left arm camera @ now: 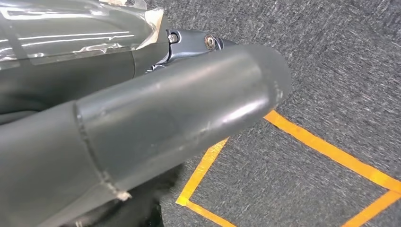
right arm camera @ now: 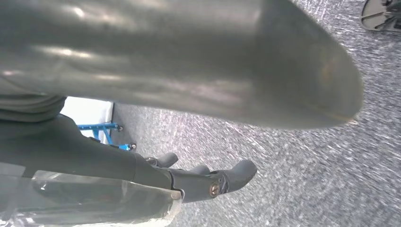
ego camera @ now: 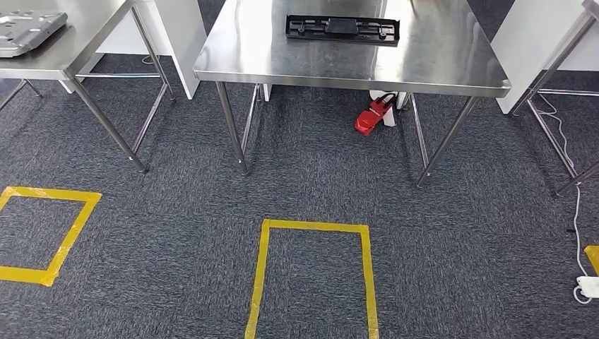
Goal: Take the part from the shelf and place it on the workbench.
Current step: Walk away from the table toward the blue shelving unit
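A long black plastic part (ego camera: 342,29) lies flat near the far side of the steel workbench (ego camera: 438,67) straight ahead. Both arms hang low. In the left wrist view my left hand (left arm camera: 179,109) hangs over the carpet with its thick grey thumb in front and a dark finger (left arm camera: 189,45) behind, holding nothing. My right hand (right arm camera: 165,61) also hangs above the carpet, its dark fingers (right arm camera: 222,179) stretched out and apart, with nothing in them.
A second steel table (ego camera: 70,60) at the left carries a grey metal piece (ego camera: 28,32). A red device (ego camera: 371,118) sits under the workbench. Yellow tape outlines (ego camera: 314,226) mark the carpet. A white cable and plug block (ego camera: 586,286) lie at the right.
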`<action>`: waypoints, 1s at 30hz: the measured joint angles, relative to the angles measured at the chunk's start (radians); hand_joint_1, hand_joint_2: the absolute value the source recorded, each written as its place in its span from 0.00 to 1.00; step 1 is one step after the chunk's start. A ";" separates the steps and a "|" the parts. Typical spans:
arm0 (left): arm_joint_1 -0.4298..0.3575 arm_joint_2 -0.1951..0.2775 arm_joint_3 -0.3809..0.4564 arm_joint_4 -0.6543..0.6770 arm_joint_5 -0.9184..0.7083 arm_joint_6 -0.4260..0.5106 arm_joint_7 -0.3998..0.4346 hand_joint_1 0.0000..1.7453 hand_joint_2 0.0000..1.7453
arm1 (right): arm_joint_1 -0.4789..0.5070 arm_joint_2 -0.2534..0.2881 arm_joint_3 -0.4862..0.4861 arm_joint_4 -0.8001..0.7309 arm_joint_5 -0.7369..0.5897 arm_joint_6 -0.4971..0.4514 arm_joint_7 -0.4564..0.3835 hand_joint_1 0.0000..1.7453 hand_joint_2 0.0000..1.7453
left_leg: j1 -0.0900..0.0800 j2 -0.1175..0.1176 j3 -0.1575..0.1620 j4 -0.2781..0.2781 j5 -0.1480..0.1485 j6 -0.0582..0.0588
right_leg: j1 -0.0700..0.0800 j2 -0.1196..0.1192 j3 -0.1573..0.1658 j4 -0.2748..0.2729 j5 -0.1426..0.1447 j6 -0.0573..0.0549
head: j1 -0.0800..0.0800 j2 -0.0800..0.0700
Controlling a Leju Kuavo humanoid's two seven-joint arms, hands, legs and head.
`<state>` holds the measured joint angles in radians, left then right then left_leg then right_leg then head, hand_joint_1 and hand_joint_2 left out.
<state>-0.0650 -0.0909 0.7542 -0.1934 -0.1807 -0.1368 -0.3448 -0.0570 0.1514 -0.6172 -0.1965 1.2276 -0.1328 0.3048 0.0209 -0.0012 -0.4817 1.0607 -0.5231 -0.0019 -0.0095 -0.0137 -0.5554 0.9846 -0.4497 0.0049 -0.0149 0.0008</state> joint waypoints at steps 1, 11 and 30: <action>-0.002 0.000 -0.002 0.000 -0.002 0.000 0.000 0.00 0.00 | 0.000 0.000 -0.002 0.000 -0.001 0.000 0.000 0.00 0.00 | -0.003 -0.002 0.029 -0.047 -0.009 0.003 | 0.002 -0.001 -0.008 0.005 0.006 0.007 | 0.000 0.000; -0.005 0.000 -0.014 0.001 -0.015 -0.006 0.004 0.00 0.00 | 0.002 -0.002 -0.015 0.002 -0.007 -0.002 0.000 0.00 0.00 | -0.009 0.016 -0.091 -0.086 0.076 0.057 | -0.004 0.009 -0.098 0.308 -0.148 0.032 | 0.014 0.000; -0.009 0.000 -0.027 0.002 -0.019 0.002 0.012 0.00 0.00 | 0.001 -0.005 -0.034 0.004 -0.014 -0.009 -0.004 0.00 0.00 | 0.010 0.002 -0.035 0.040 0.012 -0.017 | -0.006 -0.002 0.022 0.002 -0.020 0.000 | 0.007 0.000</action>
<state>-0.0743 -0.0905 0.7273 -0.1909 -0.1995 -0.1346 -0.3326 -0.0564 0.1469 -0.6511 -0.1926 1.2131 -0.1413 0.3008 0.0314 0.0010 -0.5167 1.1008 -0.5109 -0.0187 -0.0157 -0.0157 -0.5338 0.9870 -0.4693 0.0045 -0.0081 0.0008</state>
